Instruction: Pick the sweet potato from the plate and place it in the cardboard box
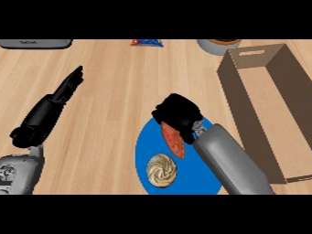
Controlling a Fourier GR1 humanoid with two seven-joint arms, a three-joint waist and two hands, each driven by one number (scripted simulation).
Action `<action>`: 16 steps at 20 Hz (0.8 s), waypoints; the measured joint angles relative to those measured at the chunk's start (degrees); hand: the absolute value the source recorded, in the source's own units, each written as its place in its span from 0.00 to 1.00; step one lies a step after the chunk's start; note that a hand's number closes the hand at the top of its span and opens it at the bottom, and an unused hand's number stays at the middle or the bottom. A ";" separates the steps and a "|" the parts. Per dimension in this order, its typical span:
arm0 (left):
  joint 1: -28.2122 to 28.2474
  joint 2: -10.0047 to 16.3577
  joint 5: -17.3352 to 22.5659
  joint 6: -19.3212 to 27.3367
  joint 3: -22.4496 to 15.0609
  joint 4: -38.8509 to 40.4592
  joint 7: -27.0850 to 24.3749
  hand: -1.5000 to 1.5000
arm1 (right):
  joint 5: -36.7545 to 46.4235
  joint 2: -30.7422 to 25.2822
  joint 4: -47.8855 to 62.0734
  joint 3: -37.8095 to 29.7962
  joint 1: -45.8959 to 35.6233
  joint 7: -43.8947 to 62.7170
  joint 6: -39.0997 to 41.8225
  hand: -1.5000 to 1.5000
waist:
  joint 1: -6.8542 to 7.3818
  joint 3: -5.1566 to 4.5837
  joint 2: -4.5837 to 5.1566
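With right fingers (pixel 177 113) curled round the potato (pixel 173 141), we should lift clear of the plate (pixel 145 144), then cross to the box (pixel 287 123) right of them.

Bright, even light covers the counter (pixel 104 68), dimmer inside the cardboard box (pixel 280 119).

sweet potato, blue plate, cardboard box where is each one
sweet potato (pixel 174 142): head view, middle of its orange skin
blue plate (pixel 147 142): head view, bare left part
cardboard box (pixel 243 105): head view, outer left wall
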 measured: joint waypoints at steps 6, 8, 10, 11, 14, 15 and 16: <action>0.05 -0.23 -0.04 -0.20 -0.42 -0.31 -0.58 0.50 | -3.98 1.71 3.90 -14.91 -2.73 23.05 -5.94 1.00 | 1.14 0.12 0.66; -0.77 -0.28 0.13 -0.74 -0.77 -0.28 -0.40 0.50 | -4.29 1.93 5.49 -16.73 -6.07 30.38 -9.10 1.00 | 2.21 0.11 0.78; -0.75 -0.47 -0.11 -0.80 -1.16 -0.29 -0.57 0.50 | -4.08 2.06 7.65 -17.25 -10.31 36.56 -11.43 1.00 | 2.72 0.08 0.71; -0.97 -0.81 -0.21 -0.71 -1.50 -0.54 -0.21 0.50 | -3.86 2.10 9.04 -16.75 -12.57 39.42 -12.57 1.00 | 3.03 0.07 0.69; -1.74 -0.50 -0.23 -0.77 -0.90 0.28 0.05 0.50 | -3.05 2.20 11.75 -15.69 -18.86 45.81 -14.82 1.00 | 2.70 0.04 0.53; -1.76 -0.77 -0.51 -0.54 -1.01 0.93 -0.38 0.50 | -3.22 2.21 12.57 -15.48 -20.75 47.69 -15.72 1.00 | 2.56 0.04 0.50; -1.46 -0.48 -0.21 -0.90 -0.68 1.10 -0.66 0.50 | -3.09 2.22 12.79 -15.48 -22.64 50.06 -16.14 1.00 | 2.46 0.03 0.43</action>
